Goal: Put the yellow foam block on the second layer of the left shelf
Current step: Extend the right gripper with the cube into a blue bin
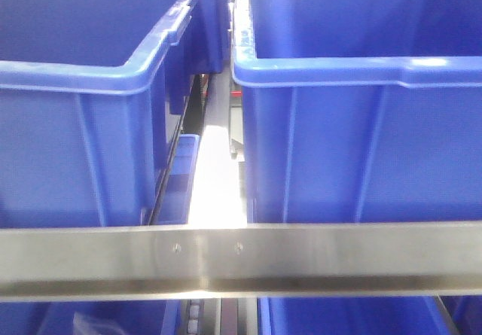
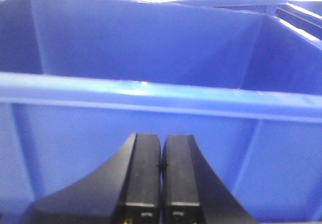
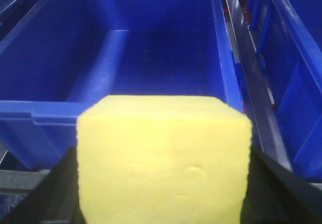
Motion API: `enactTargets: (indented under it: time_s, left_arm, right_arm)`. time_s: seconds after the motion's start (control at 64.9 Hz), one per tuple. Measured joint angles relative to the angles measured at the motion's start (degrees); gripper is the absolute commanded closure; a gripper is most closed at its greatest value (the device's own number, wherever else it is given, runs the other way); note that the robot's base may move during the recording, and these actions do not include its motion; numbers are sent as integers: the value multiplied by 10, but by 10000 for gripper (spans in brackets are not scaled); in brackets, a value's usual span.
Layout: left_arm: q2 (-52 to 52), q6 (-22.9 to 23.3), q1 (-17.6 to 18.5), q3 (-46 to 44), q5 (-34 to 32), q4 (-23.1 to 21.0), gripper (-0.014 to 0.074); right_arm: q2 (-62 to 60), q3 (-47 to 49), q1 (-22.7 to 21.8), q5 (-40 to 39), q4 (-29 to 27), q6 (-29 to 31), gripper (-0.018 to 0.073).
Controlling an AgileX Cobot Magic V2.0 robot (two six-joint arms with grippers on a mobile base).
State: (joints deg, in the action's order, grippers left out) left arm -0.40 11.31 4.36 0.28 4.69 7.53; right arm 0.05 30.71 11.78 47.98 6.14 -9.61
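Yellow foam block (image 3: 163,158), grasped by right gripper (image 3: 163,189), hangs before a blue bin (image 3: 30,114); left gripper (image 2: 161,166) clenched.

- Block (image 3: 163,158): plain bright yellow, no pattern.
- Left bin (image 1: 75,162): solid blue, with a paler sheen along the rim.
- Right bin (image 1: 361,147): the same solid blue, with a white glint on the rim.
- Rail (image 1: 241,260): silver-grey, with a darker band along its lower edge.
- Left gripper (image 2: 161,143): black.
- Right gripper (image 3: 163,156): black.
- Lower bins (image 1: 339,316): blue.
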Motion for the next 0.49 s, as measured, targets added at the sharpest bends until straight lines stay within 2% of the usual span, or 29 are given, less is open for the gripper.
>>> enactTargets:
  time_s: [0.493]
  left_arm:
    - [0,0,0,0,0,0,460]
  right_arm:
    - [0,0,0,0,0,0,233]
